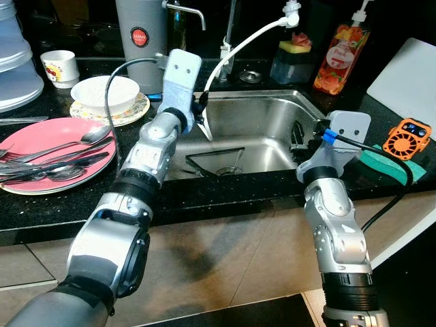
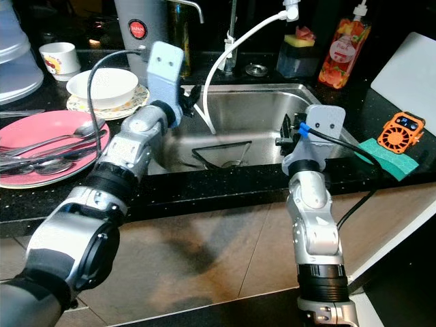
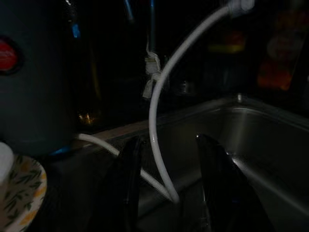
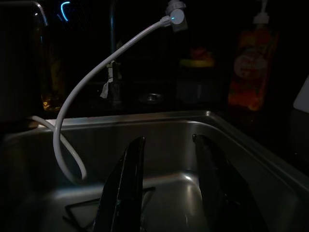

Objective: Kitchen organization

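I am looking down at a stainless steel sink (image 1: 272,109) set in a black countertop (image 1: 225,191). A thin white hose (image 1: 235,51) curves from the far side down into the basin, bending near its left wall and running back out over the rim.

My left gripper (image 3: 169,193) hangs over the sink's left rim, fingers parted, with the hose running between them; I cannot tell whether either finger touches it. My right gripper (image 4: 169,193) hovers over the sink's right rim, fingers spread and holding nothing.

On the counter to the left lies a pink plate (image 1: 41,136) carrying several spoons and forks (image 1: 61,153). Just beyond it a white bowl (image 1: 105,92) sits on a flowered plate (image 1: 133,112), with a small white cup (image 1: 60,67) farther left. A grey jug (image 1: 141,30) with a red round label stands behind them.

Far right of the sink are an orange soap bottle (image 1: 340,58) and a dark holder with a yellow sponge (image 1: 293,54). On the near right lie a green cloth (image 1: 388,163), a small orange gadget (image 1: 407,137) and a white board (image 1: 409,78).
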Motion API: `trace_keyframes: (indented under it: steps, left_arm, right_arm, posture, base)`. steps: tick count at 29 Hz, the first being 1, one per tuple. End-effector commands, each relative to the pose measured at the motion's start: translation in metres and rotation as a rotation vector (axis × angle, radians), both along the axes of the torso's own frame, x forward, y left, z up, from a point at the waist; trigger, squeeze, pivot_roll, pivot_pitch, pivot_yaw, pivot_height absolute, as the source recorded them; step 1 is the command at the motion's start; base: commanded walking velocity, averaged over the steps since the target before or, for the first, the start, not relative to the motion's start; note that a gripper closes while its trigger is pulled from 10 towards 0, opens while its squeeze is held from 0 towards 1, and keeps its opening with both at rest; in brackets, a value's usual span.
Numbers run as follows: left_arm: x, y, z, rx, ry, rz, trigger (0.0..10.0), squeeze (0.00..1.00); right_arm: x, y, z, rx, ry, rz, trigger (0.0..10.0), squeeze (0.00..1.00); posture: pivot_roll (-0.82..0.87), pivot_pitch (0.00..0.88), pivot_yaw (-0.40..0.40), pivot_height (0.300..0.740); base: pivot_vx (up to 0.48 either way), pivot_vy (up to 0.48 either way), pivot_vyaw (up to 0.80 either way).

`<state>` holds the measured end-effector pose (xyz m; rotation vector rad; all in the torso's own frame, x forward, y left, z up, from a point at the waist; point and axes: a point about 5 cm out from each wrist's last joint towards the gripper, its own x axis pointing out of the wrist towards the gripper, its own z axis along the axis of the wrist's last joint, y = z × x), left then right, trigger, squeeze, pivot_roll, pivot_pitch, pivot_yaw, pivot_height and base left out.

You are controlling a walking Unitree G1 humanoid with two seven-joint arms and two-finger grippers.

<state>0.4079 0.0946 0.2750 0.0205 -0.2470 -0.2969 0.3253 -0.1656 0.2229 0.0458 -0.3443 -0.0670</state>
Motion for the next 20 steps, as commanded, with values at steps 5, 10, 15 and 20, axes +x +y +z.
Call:
trace_keyframes:
  steps: [5,10,15,20]
  left_arm:
    - [-0.010,-0.005,0.010,-0.038,-0.097,-0.072,10.0,0.00]
    - [-0.024,-0.025,0.002,0.119,-0.133,-0.160,10.0,0.00]
    - [-0.023,-0.025,-0.015,0.409,-0.112,-0.088,10.0,0.00]
    - [-0.017,-0.006,-0.022,0.593,-0.106,0.016,10.0,0.00]
  right_arm:
    - [0.000,0.001,-0.002,-0.001,0.009,-0.002,10.0,0.00]
    - [0.000,0.002,-0.003,0.001,0.012,0.004,10.0,0.00]
    - [0.001,0.003,-0.003,0.000,0.013,0.011,10.0,0.00]
    - [0.002,0.004,-0.002,0.000,0.012,0.015,10.0,0.00]
  posture:
    - [0.01,0.000,-0.053,0.740]
    - [0.01,0.000,-0.053,0.740]
    - [0.04,0.000,-0.061,0.740]
    - [0.05,0.000,-0.057,0.740]
  base:
    - [0.000,0.000,0.00]
    - [0.000,0.000,0.00]
    - [0.000,0.000,0.00]
    - [0.000,0.000,0.00]
